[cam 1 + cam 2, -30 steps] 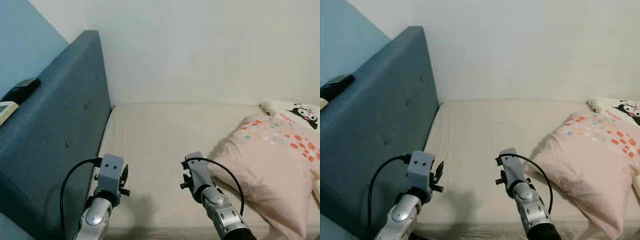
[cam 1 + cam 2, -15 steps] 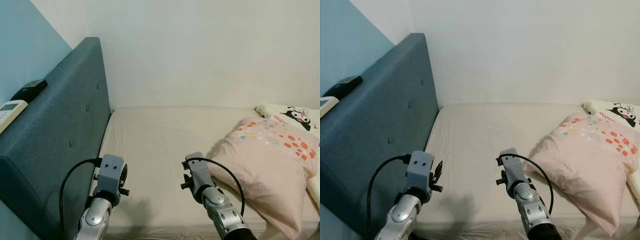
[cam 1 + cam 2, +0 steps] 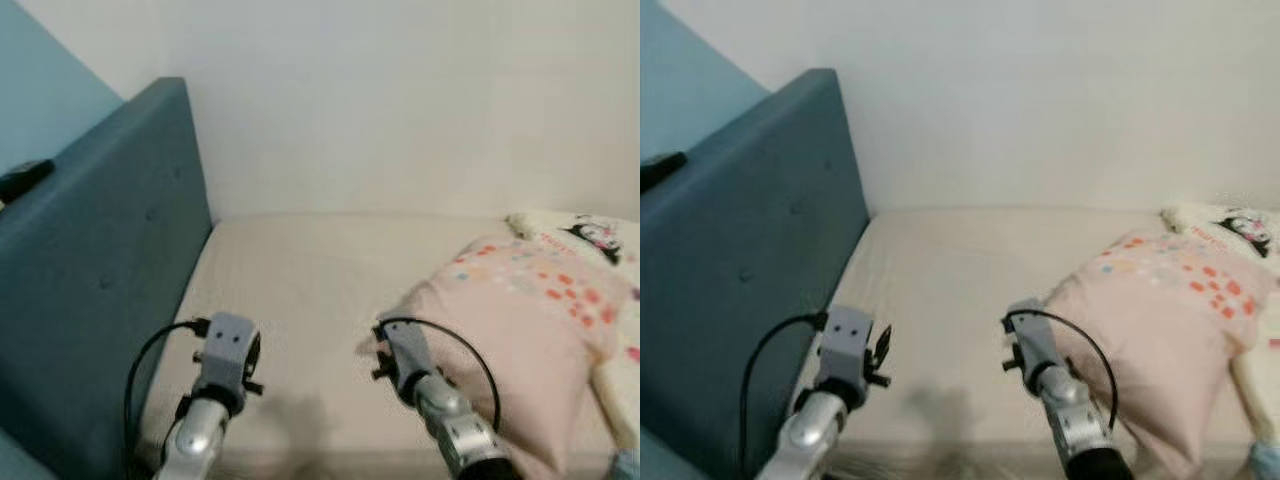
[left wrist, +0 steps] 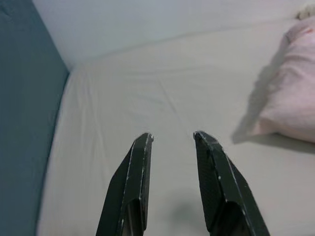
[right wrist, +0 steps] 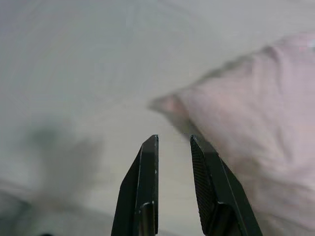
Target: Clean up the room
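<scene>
Both tools hover over the bed (image 3: 300,280), fingers parted, holding nothing: left tool (image 4: 172,136) near the blue headboard (image 3: 90,300), right tool (image 5: 173,140) beside the pink pillow (image 3: 520,320).

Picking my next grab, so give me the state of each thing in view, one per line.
left end effector: open, empty, over the mattress.
right end effector: open, empty, near the pink pillow's corner.
pink pillow: lying flat on the mattress, on the robot's right.
cartoon-print pillow: behind the pink one.
black remote: resting on top of the blue headboard.
</scene>
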{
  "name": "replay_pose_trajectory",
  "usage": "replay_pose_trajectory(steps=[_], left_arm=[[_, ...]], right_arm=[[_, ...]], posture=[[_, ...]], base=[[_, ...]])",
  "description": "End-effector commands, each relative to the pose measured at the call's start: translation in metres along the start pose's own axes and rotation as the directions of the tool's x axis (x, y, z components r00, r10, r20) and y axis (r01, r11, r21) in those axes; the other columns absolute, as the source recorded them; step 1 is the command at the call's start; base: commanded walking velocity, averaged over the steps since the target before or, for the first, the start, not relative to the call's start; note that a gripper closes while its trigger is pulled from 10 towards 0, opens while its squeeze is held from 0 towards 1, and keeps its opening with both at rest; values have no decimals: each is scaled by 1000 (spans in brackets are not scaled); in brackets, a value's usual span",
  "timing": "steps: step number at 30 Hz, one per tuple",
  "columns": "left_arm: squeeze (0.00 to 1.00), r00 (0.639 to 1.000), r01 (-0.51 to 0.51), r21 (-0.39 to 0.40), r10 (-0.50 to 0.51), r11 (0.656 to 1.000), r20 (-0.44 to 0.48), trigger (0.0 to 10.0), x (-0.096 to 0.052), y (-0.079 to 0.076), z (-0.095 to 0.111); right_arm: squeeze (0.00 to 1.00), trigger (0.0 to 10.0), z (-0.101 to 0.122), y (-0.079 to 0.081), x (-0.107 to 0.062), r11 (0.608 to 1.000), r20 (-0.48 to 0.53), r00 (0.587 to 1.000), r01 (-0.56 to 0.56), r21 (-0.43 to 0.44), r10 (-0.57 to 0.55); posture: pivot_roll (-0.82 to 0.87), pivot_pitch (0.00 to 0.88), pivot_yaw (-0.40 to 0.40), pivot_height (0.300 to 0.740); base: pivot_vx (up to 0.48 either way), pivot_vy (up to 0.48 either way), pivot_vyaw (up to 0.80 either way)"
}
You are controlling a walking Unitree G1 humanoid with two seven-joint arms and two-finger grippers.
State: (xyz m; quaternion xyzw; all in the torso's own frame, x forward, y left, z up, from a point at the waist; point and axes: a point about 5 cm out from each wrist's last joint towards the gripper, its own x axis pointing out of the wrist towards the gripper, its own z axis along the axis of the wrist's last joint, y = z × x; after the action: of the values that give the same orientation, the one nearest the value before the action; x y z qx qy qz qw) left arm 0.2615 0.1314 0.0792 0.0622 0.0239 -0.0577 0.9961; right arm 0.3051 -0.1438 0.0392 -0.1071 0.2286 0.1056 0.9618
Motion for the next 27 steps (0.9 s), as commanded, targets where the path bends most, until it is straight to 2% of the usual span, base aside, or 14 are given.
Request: replay_pose_trajectory(steps=[1, 13, 17, 25, 27], left_arm=[[0, 1000, 3, 10, -3, 1000, -2, 10000, 0, 0, -1], [0, 1000, 0, 8, 0, 1000, -1, 10000, 0, 0, -1], [0, 999, 22, 30, -21, 999, -44, 10000, 2, -2, -4], [0, 999, 13, 15, -13, 1000, -41, 10000, 3, -1, -4], [0, 1000, 10, 24, -9, 1000, -27, 10000, 3, -2, -3]], right_arm=[[0, 10000, -4, 0, -1, 1000, -13, 1000, -1, -10, 1], [0, 10000, -5, -2, -1, 1000, -15, 1000, 4, -10, -4], [0, 10000, -5, -2, -1, 1000, -13, 1000, 6, -9, -6], [0, 10000, -5, -1, -1, 1000, -9, 1000, 5, -7, -5], [0, 10000, -5, -1, -1, 1000, -9, 1000, 6, -8, -6]], posture=[[58, 19, -53, 740], [55, 21, -50, 740], [55, 21, -50, 740], [56, 22, -48, 740], [57, 22, -49, 740]], base=[[0, -458, 0], [0, -456, 0], [0, 0, 0], [0, 475, 0], [0, 0, 0]])
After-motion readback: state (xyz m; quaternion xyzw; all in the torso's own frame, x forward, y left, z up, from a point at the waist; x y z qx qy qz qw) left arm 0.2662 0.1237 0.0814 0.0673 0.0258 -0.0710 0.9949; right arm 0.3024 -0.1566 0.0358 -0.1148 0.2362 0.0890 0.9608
